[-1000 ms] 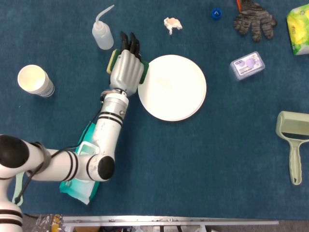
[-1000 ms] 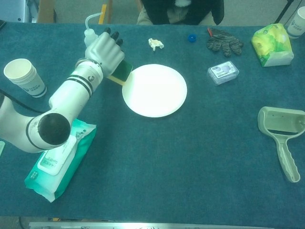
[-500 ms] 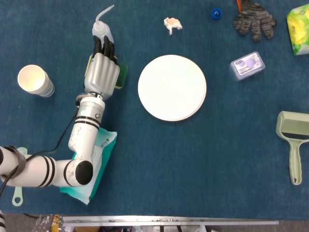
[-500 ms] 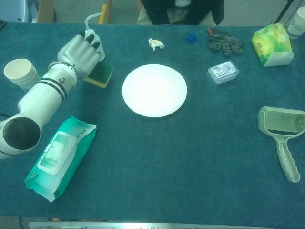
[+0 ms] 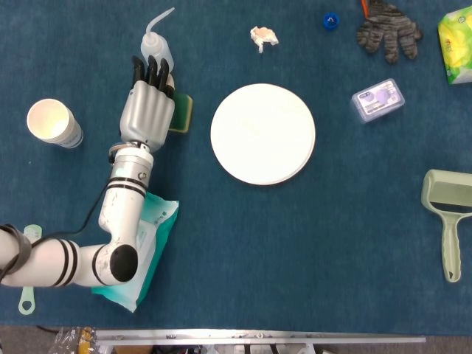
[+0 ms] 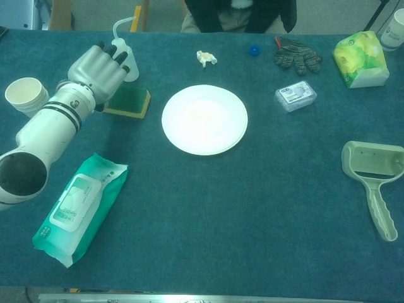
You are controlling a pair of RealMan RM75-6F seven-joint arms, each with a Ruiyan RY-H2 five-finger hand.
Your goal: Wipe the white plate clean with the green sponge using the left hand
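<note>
Left of the white plate (image 6: 204,119), green sponge (image 6: 129,102) flat on the bench (image 6: 252,208), left hand (image 6: 98,68) just above its left edge with fingers (image 5: 150,69) apart and gripping nothing; plate looking clean, wiping seemingly done.

My left robot hand (image 5: 148,108) is silver-grey with black fingertips, on a white arm ringed with black bands. The sponge (image 6: 129,101) is green on top with a yellow edge. The plate (image 5: 262,133) is plain white, the bench (image 5: 295,243) deep blue, the wipes pack (image 6: 78,207) teal and white.
</note>
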